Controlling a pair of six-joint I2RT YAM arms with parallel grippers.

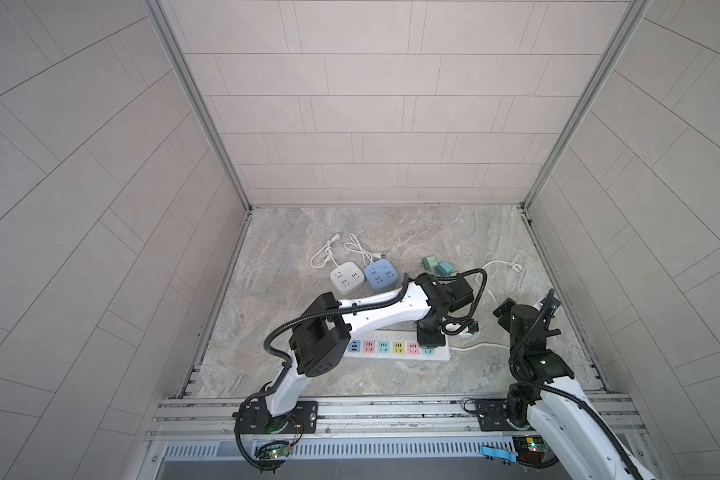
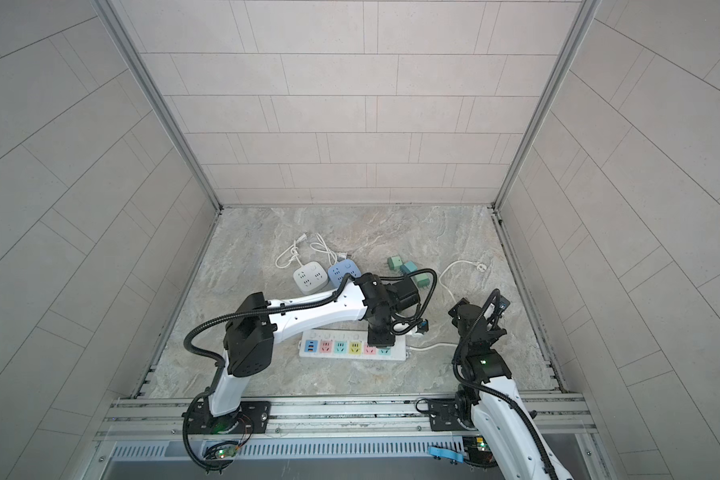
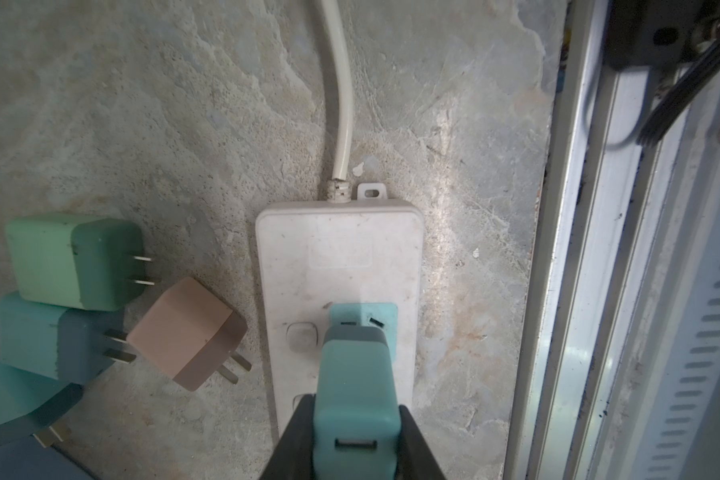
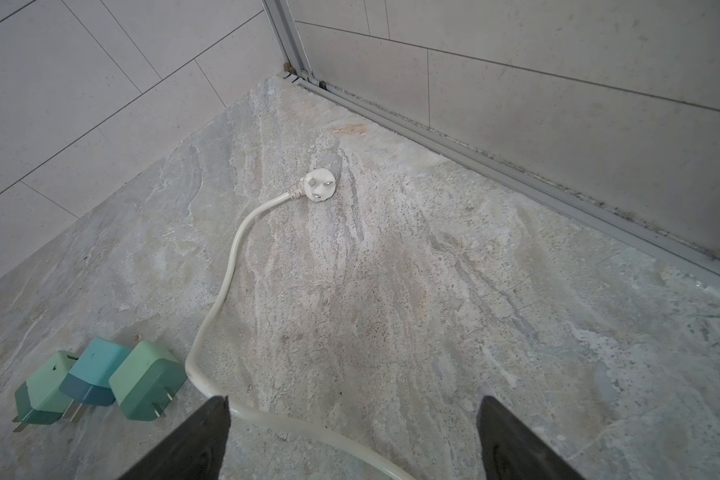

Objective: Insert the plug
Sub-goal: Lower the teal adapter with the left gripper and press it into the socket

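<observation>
**Teal plug at the end socket: seating step**

The left gripper (image 3: 355,405) is clamped tight on the teal plug (image 3: 354,374). The plug's face meets the teal socket (image 3: 385,314) at the cord end of the power strip (image 3: 337,257), near the tabletop's front edge. Prongs are hidden, so depth is unclear.

Judgement: press straight along the prongs, plug square, no rocking. The strip may slide.

The right gripper (image 4: 352,399) hangs spread wide, empty, above the white cord (image 4: 225,282).

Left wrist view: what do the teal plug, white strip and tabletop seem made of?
The teal plug looks like matte moulded plastic: rounded edges, a seam to a darker band. The power strip: smooth white plastic, scuffed and stained. The tabletop: veined stone or stone-print; cannot tell which.
</observation>
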